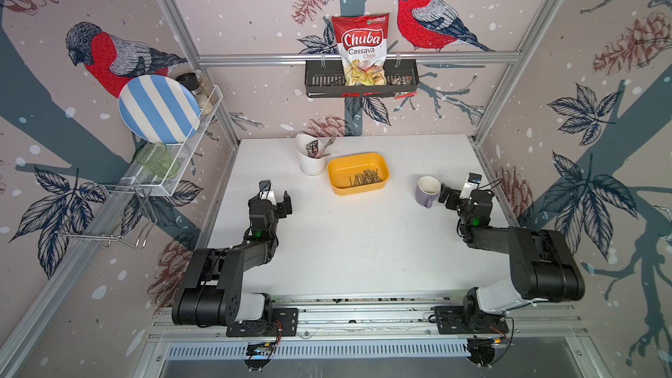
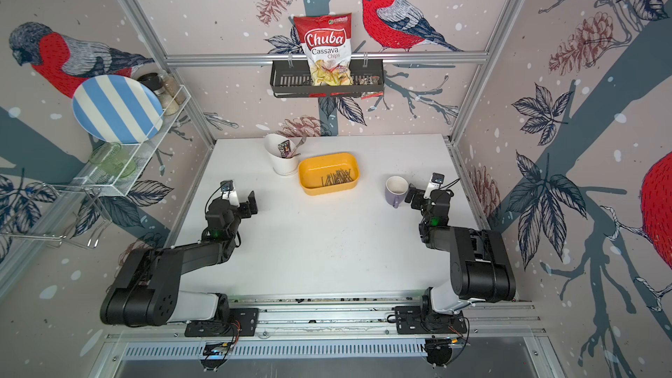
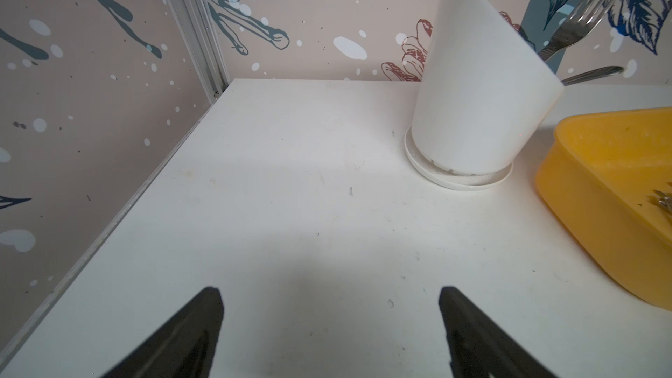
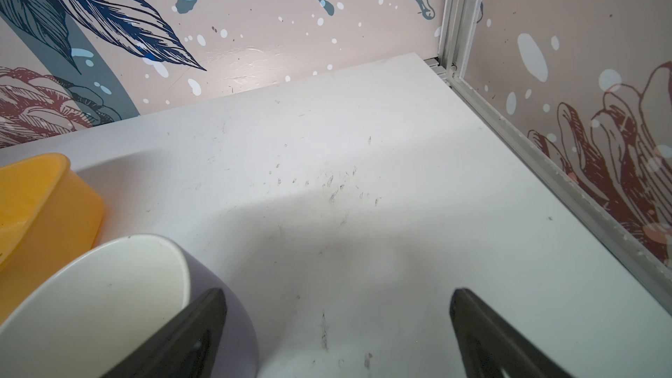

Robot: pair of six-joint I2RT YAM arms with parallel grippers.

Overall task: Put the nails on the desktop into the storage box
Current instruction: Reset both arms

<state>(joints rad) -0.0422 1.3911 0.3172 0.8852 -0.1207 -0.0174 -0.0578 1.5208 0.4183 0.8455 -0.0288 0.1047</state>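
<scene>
The yellow storage box (image 1: 336, 190) (image 2: 309, 189) stands on the white desktop (image 1: 356, 241) toward the back. A heap of grey nails (image 1: 365, 178) (image 2: 336, 178) lies inside it. I see no nails loose on the desktop. My left gripper (image 1: 277, 196) (image 3: 331, 296) hovers open and empty over bare desktop (image 3: 291, 194), to the left of the box (image 3: 600, 176). My right gripper (image 1: 455, 190) (image 4: 338, 298) is open and empty just right of a purple mug (image 1: 428, 189). One of its fingers (image 4: 189, 329) sits close against the mug's outer wall (image 4: 222, 307).
A white cutlery cup (image 1: 311, 161) (image 3: 472, 103) with forks (image 3: 582, 27) stands just left of the box. On the back wall a black basket (image 1: 360, 81) holds a chips bag. A wire rack (image 1: 174, 161) with a striped plate hangs at the left. Aluminium rails edge the desktop.
</scene>
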